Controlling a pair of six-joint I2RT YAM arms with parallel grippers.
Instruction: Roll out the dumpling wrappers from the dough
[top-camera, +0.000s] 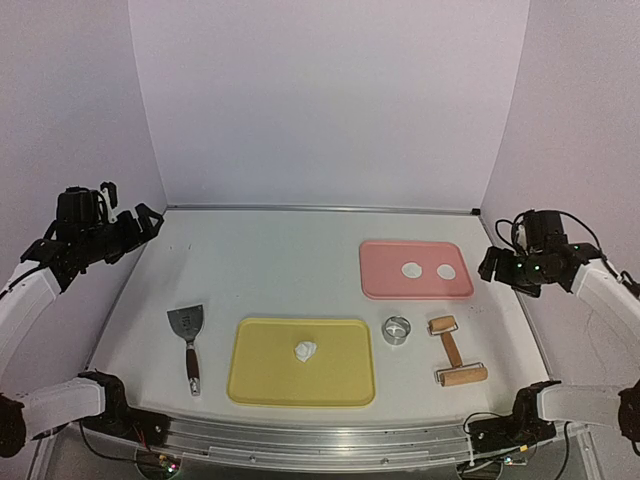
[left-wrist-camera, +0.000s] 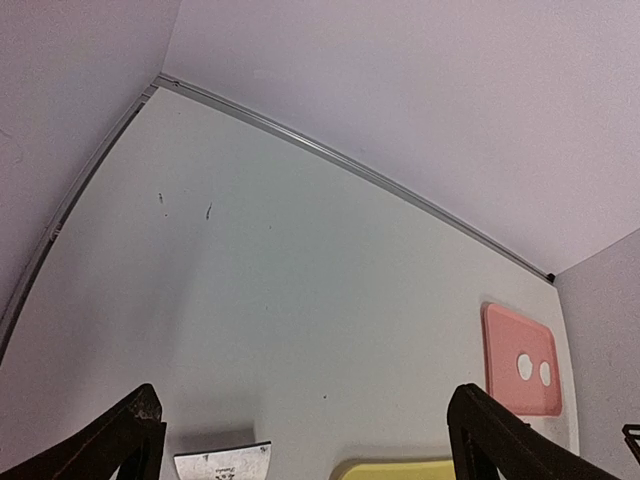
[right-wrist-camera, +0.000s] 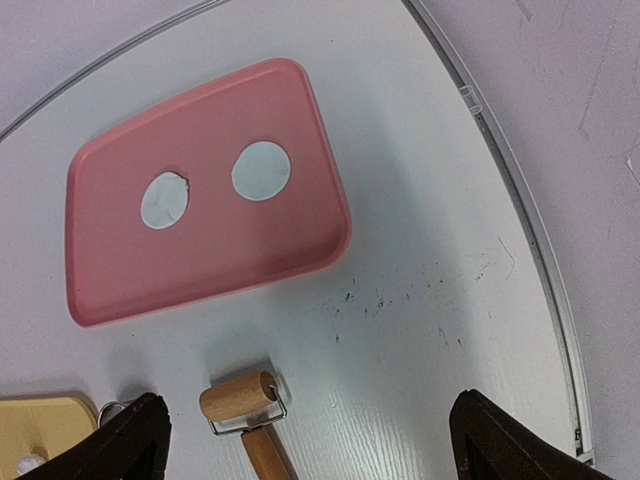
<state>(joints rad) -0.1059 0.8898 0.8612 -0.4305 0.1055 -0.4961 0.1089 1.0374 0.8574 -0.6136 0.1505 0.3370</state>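
My left gripper (top-camera: 143, 222) hangs high over the table's left edge, fingers (left-wrist-camera: 125, 440) spread as wide as they go, holding nothing. Below it, on the table, lies the spatula (top-camera: 189, 345), blade away from me. I judge its thin blade is what should slide under soft dough, so I would take it by the dark handle.

Next comes the yellow tray (top-camera: 255, 385), with 1 small, irregular dough lump (top-camera: 305, 350) near its middle. It looks light, soft and probably tacky. A pinch would dent it and smear my pads, so I would press it from above instead.

Just right of that tray stands the metal ring cutter (top-camera: 397, 330), rigid and easy to clamp across its wall. Beside it is the wooden rolling pin (top-camera: 455, 352), best gripped on the straight handle between its 2 rollers.

Behind these, the pink tray (top-camera: 380, 288) holds 2 dumpling wrappers (top-camera: 411, 269), side by side and apart. They look thin, floppy and easy to tear.

My right gripper (top-camera: 497, 265) hovers off that tray's right edge, its fingers (right-wrist-camera: 130, 440) likewise fully apart and empty.
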